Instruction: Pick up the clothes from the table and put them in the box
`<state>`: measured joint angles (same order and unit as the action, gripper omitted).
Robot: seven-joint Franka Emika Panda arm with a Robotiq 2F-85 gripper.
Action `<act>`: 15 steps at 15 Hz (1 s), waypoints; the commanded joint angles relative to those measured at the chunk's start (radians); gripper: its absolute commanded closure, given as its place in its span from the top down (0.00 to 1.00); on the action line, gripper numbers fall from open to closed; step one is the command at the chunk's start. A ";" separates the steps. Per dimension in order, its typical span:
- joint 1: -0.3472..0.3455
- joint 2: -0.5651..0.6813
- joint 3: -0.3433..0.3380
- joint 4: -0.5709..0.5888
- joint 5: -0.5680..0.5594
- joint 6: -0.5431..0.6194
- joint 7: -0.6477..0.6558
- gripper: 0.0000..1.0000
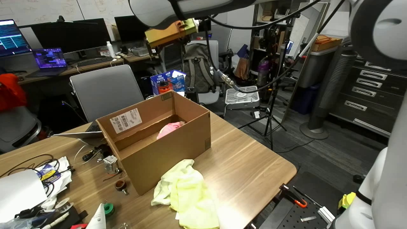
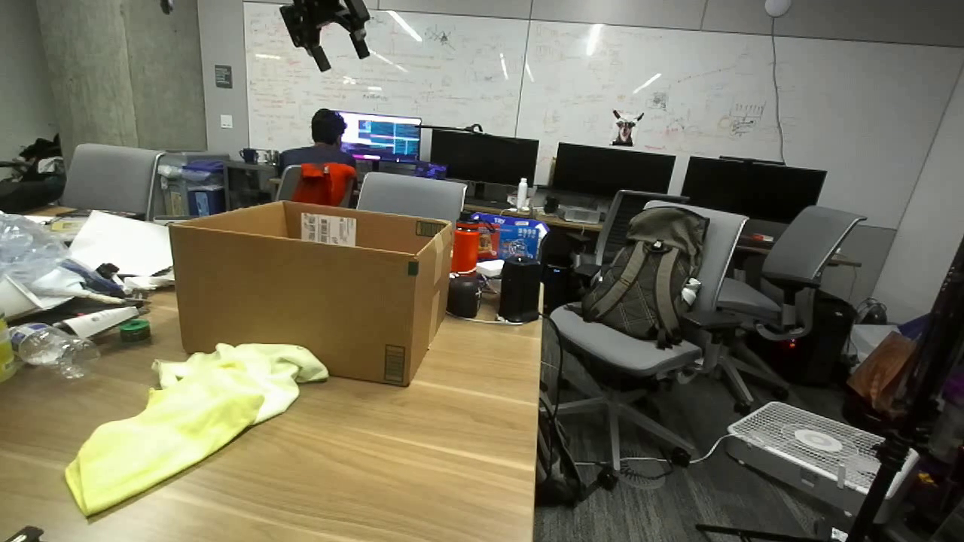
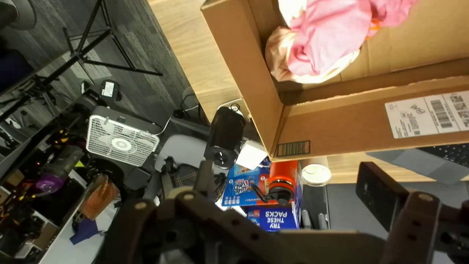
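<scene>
Yellow clothes point(image 2: 203, 406) lie on our counter point(image 2: 459, 452), just beside the box point(image 2: 294, 301).
Our empty pincer point(image 2: 342, 58) is spread wide; we guess the clothes are soft and light, so we'd pinch a bunched fold.

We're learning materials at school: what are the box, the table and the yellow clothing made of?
The box: likely matte brown cardboard; thin walls, ragged inner edge.
The table: wood or wood-look laminate, slightly glossy; grain streaks, bright glare.
The yellow clothing: probably soft, dull fabric by its loose folds; I can't tell which fibre.
</scene>
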<state>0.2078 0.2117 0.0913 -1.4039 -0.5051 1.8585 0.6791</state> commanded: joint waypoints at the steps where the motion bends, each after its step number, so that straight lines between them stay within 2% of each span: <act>1: -0.032 -0.134 0.001 -0.205 0.061 0.040 -0.065 1.00; 7: -0.064 -0.253 -0.002 -0.439 0.123 0.052 -0.158 1.00; 15: -0.114 -0.292 -0.012 -0.644 0.227 0.075 -0.270 1.00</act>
<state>0.1116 -0.0423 0.0831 -1.9597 -0.3195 1.8828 0.4648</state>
